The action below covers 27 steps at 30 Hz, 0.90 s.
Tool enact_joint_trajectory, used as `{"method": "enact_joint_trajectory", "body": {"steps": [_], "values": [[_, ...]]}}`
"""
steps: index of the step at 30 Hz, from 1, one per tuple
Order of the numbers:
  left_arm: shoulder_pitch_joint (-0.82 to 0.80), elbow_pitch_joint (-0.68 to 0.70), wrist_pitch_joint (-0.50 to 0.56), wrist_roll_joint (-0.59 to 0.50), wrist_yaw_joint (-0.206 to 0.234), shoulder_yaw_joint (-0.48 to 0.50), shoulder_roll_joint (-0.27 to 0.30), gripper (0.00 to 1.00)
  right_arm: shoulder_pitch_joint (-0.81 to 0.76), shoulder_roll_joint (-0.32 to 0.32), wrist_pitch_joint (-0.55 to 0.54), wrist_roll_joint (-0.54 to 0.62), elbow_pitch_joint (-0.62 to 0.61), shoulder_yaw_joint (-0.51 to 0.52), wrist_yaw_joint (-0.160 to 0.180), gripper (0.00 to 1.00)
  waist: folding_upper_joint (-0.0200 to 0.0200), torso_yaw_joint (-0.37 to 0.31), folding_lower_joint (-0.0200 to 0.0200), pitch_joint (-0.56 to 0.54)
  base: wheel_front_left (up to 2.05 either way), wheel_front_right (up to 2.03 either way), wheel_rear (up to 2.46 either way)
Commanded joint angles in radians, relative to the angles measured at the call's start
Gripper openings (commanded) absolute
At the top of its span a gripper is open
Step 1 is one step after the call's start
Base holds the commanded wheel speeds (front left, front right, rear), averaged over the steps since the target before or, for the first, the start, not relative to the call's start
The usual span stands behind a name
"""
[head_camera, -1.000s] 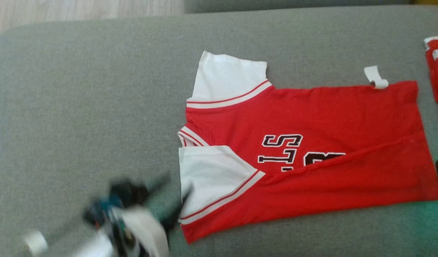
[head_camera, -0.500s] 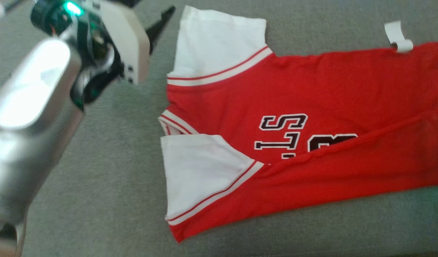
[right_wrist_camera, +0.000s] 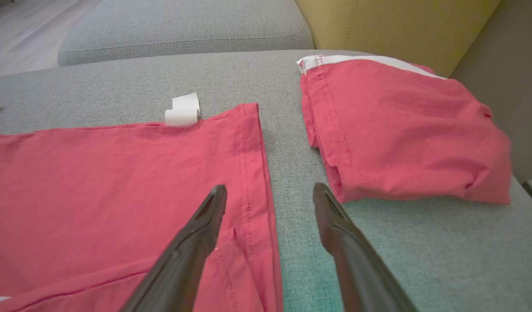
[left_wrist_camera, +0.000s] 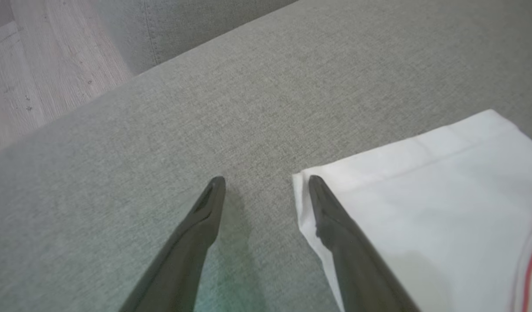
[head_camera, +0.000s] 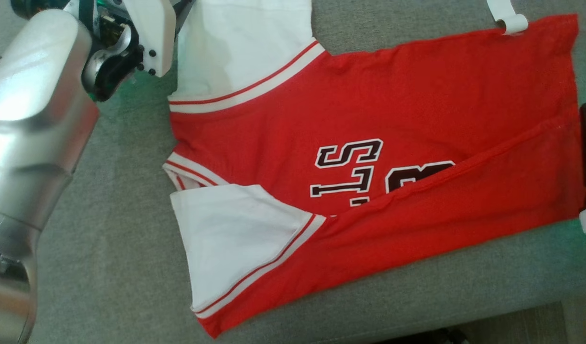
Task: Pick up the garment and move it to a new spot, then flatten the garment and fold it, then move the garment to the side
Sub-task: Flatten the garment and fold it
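Clearly the garment [head_camera: 369, 119], a red jersey with white sleeves, lies spread on the grey sofa cushion [head_camera: 106, 215], its near long side already turned over onto the lettering. Both end effectors stand wide and hold nothing.

The left end effector [left_wrist_camera: 266, 182] hangs at the corner of the far white sleeve [left_wrist_camera: 422, 195], with one finger over the cloth and the other over bare cushion. If it closes from there, I judge it may nip only the very tip of the sleeve, or only the top layer. The sleeve would then slip free or peel open mid-fold. Pressing down too hard could also snag the soft upholstery along with the cloth.

The right end effector [right_wrist_camera: 270, 190] straddles the hem [right_wrist_camera: 252, 173], one finger over red fabric and one over the strip of cushion beside it. A shallow bite here risks the same single-layer catch.

If the two grasps rise unevenly, the jersey could skew and the near flap [head_camera: 235, 239] could be dragged open.

A second, folded red garment [right_wrist_camera: 400, 130] sits just beside the hem, so a wide sweep could knock it. The jersey's near corner lies close to the cushion's front edge and could slide off if it is tugged that way.
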<state>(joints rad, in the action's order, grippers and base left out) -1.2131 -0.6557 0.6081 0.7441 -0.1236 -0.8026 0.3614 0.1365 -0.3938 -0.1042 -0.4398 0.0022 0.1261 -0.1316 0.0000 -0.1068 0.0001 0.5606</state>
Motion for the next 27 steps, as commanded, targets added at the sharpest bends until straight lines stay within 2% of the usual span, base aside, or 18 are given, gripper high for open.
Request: {"method": "enact_joint_trajectory", "body": {"steps": [1,8,10,11,12,13,20,27], "values": [[-0.062,0.012,-0.004,-0.004,-0.003,0.022,0.031,1.00,-0.006,-0.021,0.013,-0.003,-0.021,-0.008,0.001,1.00,0.0000,-0.005,-0.0001,0.003,0.00,0.00,0.00],[-0.076,-0.025,0.002,0.002,-0.006,-0.022,0.033,1.00,-0.004,-0.014,0.024,-0.001,-0.012,-0.006,0.001,1.00,0.0000,-0.018,-0.0001,0.008,0.00,0.00,0.00],[-0.074,-0.028,0.013,0.016,-0.006,-0.033,0.032,0.49,-0.005,-0.012,0.025,-0.001,-0.010,-0.004,0.001,1.00,0.0000,-0.020,-0.0001,0.008,0.00,0.00,0.00],[-0.073,-0.026,0.023,0.023,-0.007,-0.041,0.032,0.33,-0.005,-0.011,0.025,-0.001,-0.010,-0.003,0.001,1.00,0.0000,-0.020,-0.0001,0.008,0.00,0.00,0.00],[-0.072,-0.023,0.033,0.031,-0.007,-0.051,0.034,0.10,-0.005,-0.011,0.025,-0.001,-0.010,-0.002,0.001,1.00,0.0000,-0.020,-0.0001,0.007,0.00,0.00,0.00],[-0.070,-0.018,0.045,0.042,-0.007,-0.060,0.036,0.00,-0.004,-0.011,0.026,0.000,-0.010,-0.001,0.001,1.00,0.0000,-0.020,-0.0001,0.006,0.00,0.00,0.00],[-0.076,0.046,0.002,0.077,-0.007,-0.108,0.057,0.00,0.037,-0.019,0.001,-0.002,-0.013,-0.013,0.001,1.00,0.0000,-0.010,-0.0001,-0.020,0.00,0.00,0.00],[-0.092,0.135,-0.088,0.119,-0.007,-0.176,0.081,0.00,0.178,-0.062,-0.190,-0.014,0.052,-0.052,0.001,1.00,0.0000,0.015,-0.0001,-0.054,0.00,0.00,0.00]]}}
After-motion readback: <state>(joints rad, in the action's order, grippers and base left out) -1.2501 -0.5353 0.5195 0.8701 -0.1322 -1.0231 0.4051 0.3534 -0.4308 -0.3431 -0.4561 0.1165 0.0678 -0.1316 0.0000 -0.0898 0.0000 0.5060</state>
